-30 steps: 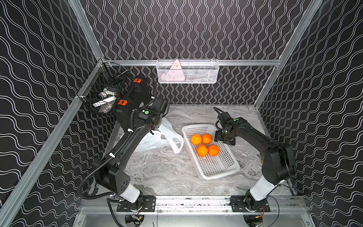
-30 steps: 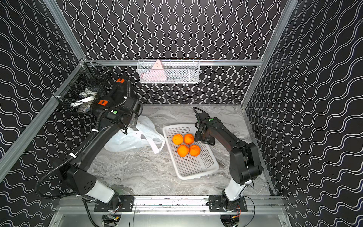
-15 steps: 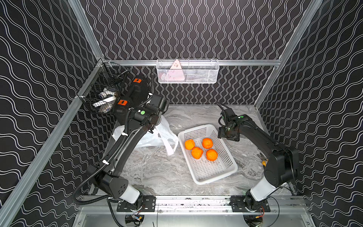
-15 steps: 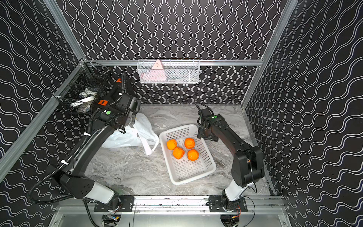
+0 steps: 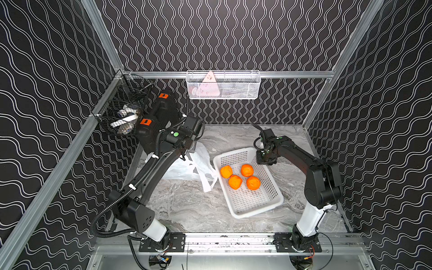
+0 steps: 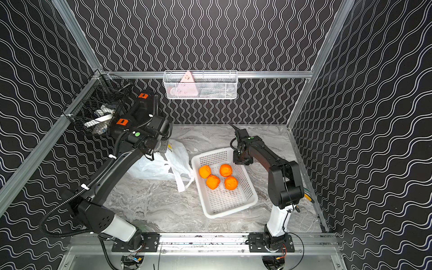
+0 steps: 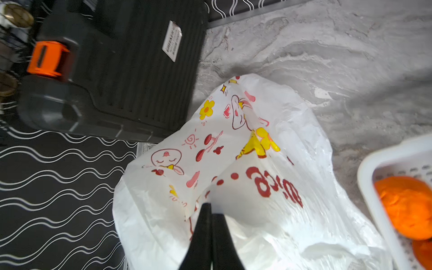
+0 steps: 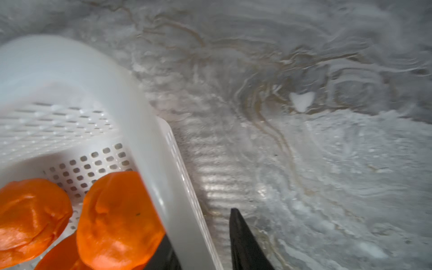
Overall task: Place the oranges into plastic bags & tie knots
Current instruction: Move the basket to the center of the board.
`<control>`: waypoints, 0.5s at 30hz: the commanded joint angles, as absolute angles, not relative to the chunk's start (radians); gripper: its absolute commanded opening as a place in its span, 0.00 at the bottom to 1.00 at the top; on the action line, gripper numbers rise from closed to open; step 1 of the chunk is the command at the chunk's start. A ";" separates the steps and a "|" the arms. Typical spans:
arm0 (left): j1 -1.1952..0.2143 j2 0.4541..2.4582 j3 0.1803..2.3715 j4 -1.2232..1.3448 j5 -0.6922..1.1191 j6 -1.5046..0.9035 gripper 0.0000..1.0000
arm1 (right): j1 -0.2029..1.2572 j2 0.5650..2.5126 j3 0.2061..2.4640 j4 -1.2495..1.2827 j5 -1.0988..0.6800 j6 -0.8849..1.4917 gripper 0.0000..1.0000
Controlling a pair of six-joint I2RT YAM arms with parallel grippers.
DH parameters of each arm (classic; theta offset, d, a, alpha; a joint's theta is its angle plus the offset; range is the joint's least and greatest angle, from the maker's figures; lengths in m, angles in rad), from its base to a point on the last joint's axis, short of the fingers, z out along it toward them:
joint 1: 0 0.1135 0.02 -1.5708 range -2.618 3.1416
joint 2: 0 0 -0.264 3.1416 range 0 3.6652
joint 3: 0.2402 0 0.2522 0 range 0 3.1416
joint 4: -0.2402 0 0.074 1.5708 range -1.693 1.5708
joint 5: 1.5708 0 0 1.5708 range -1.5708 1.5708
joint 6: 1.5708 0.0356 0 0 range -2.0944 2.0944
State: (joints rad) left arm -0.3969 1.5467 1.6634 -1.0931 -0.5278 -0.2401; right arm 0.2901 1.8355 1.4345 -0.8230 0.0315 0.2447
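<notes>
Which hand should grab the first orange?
Right. The right hand sits astride the basket wall, just beside the oranges. The left hand is shut on the white bag, so it is busy holding that, and it is farther from the fruit.

A grey marbled tabletop (image 5: 187,210) is carrying a white perforated basket (image 5: 250,198). A crumpled white plastic bag (image 5: 184,168) is lying just beside the basket; a black case (image 5: 161,112) is standing farther off, past the bag.
</notes>
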 commanded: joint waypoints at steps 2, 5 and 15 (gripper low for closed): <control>-0.428 1.516 1.584 -1.094 -0.453 -0.287 0.00 | 0.247 1.798 1.425 -0.829 0.158 0.243 0.22; -0.473 1.519 1.531 -1.075 -0.401 -0.313 0.00 | 0.212 1.777 1.401 -0.812 0.200 0.197 0.20; -0.572 1.632 1.514 -0.960 -0.250 -0.378 0.00 | 0.062 1.809 1.458 -0.748 0.268 -0.012 0.19</control>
State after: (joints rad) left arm -0.5709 1.6249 1.5204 -1.0225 -0.2943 -0.3294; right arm 0.0803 1.7916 1.4433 -0.7864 0.1986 0.0990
